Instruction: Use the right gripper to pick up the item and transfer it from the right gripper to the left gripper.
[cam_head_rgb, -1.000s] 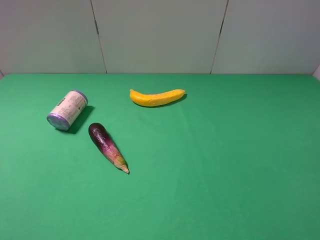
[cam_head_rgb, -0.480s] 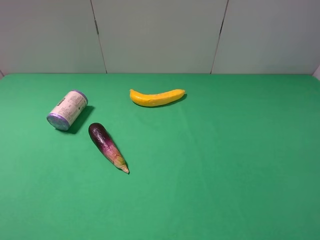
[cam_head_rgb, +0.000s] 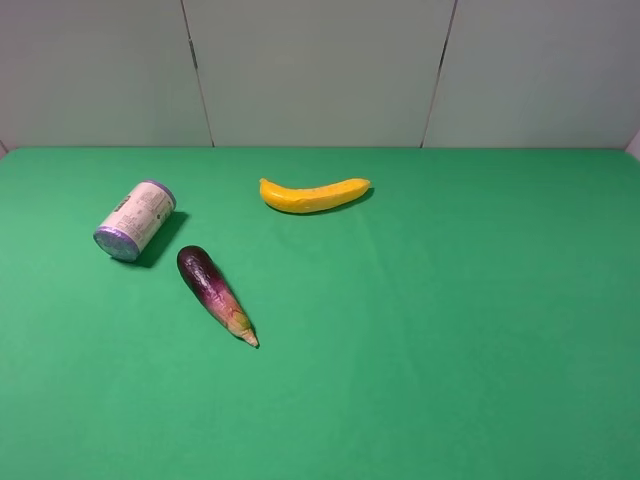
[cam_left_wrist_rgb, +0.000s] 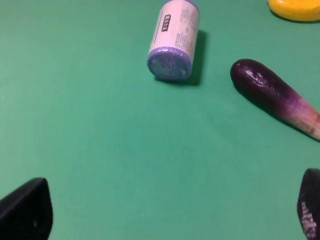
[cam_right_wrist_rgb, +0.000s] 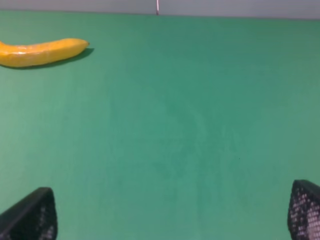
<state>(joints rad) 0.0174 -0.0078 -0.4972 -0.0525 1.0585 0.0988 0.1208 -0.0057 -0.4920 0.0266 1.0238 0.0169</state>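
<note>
Nothing differs from the earlier pictures: the small purple-ended cylindrical can (cam_head_rgb: 135, 220), dark purple eggplant (cam_head_rgb: 214, 293) and yellow banana (cam_head_rgb: 314, 194) show no shift.

bright, even light; short soft shadows right of objects, wrist views slightly blurred

The item (cam_head_rgb: 135, 220) is a small cylindrical can lying on its side on the green counter (cam_head_rgb: 420, 330), in the left part of the high view's frame. Both ends are purple; the side carries a whitish printed label (text too small to read). One purple end faces the lower left. Nothing touches it.
</note>
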